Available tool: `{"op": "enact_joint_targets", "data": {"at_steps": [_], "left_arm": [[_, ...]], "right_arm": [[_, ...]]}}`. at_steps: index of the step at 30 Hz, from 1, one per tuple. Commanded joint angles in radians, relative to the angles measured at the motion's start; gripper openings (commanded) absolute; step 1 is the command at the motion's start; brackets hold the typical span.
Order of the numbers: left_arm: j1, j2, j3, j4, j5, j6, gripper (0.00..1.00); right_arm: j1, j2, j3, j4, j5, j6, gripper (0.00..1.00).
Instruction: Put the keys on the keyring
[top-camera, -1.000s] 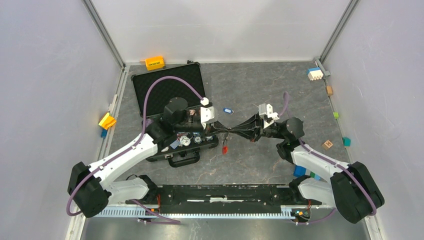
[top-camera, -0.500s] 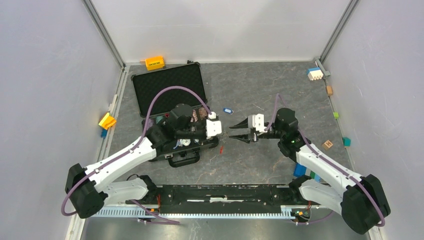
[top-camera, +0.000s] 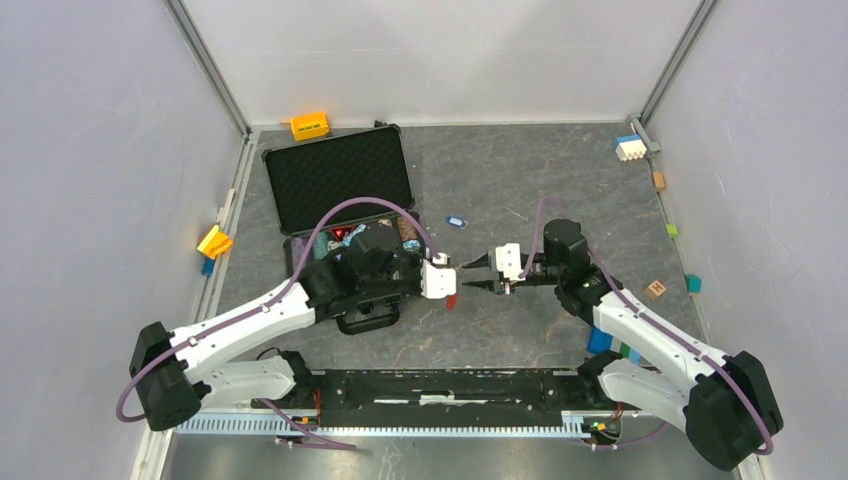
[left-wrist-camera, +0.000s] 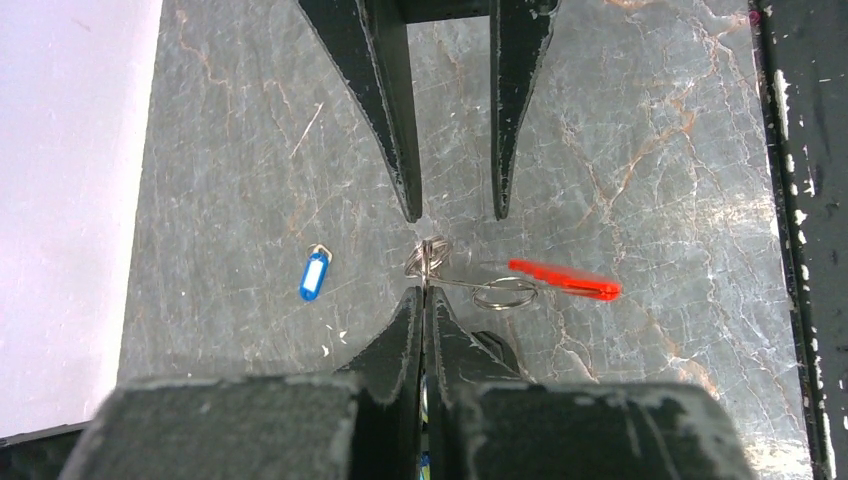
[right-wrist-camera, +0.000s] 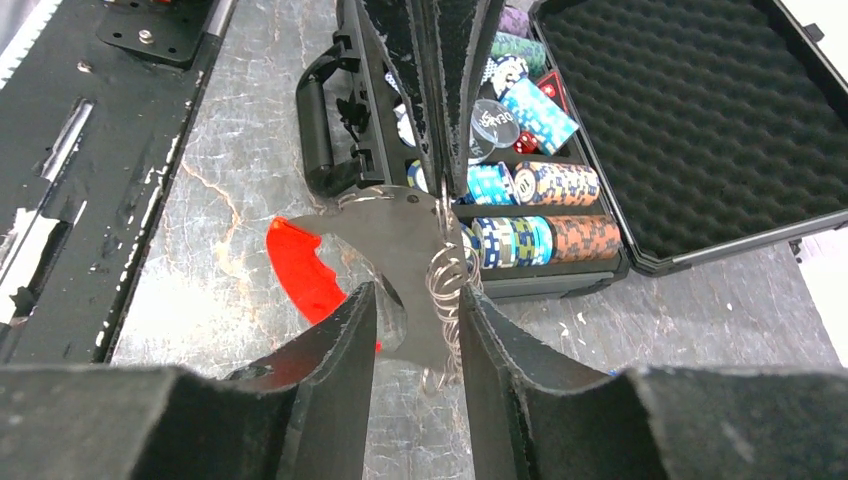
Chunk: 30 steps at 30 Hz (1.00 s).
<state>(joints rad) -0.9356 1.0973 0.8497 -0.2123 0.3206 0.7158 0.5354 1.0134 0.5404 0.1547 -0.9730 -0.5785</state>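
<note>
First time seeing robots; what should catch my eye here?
Centre stage, the left gripper, shut on the keyring with its red strip, meets the open right gripper tip to tip. A tiny blue key lies alone beyond them, beside an open case of poker chips.

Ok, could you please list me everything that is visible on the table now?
keyring: one, silvery with red strip, table centre, in left claw
key: one, blue with white label, flat on table, apart from keyring
case: one, black, open, table's left half
poker chips: several stacks, mixed colours, inside case
small blocks: several, orange, yellow, blue, others, along table edges
left claw: one, black, shut on keyring
right claw: one, black, open, facing left claw
</note>
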Motion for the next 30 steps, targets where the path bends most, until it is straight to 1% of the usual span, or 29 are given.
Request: {"op": "enact_joint_targets", "data": {"at_steps": [1,3,5,7,10,16,23,26,30], "left_arm": [[-0.014,-0.009,0.007,0.024,-0.053,0.054,0.02],[-0.013,-0.011,0.006,0.015,-0.046,0.051,0.02],[-0.014,-0.016,0.003,0.013,-0.030,0.031,0.02],[-0.014,-0.016,0.000,0.015,-0.012,0.009,0.02],[-0.013,-0.010,-0.005,0.029,0.032,-0.041,0.02],[-0.012,0.028,0.016,0.039,0.101,-0.127,0.02],[-0.011,0.055,0.040,0.037,0.110,-0.166,0.02],[-0.008,0.063,0.049,0.035,0.113,-0.178,0.02],[0.000,0.066,0.054,0.039,0.110,-0.191,0.02]], "right_arm": [[0.005,-0.019,0.041,-0.011,0.079,-0.025,0.41],[0.005,-0.014,0.048,-0.012,0.122,-0.013,0.41],[0.004,-0.008,0.054,-0.011,0.128,-0.004,0.40],[0.005,-0.015,0.051,-0.003,0.109,0.002,0.40],[0.004,-0.029,0.036,0.056,0.083,0.051,0.41],[0.014,-0.022,0.049,0.078,0.013,0.097,0.40],[0.025,-0.025,0.046,0.067,-0.034,0.092,0.33],[0.030,-0.024,0.049,0.049,-0.045,0.074,0.28],[0.032,-0.018,0.057,0.002,-0.038,0.034,0.28]]}}
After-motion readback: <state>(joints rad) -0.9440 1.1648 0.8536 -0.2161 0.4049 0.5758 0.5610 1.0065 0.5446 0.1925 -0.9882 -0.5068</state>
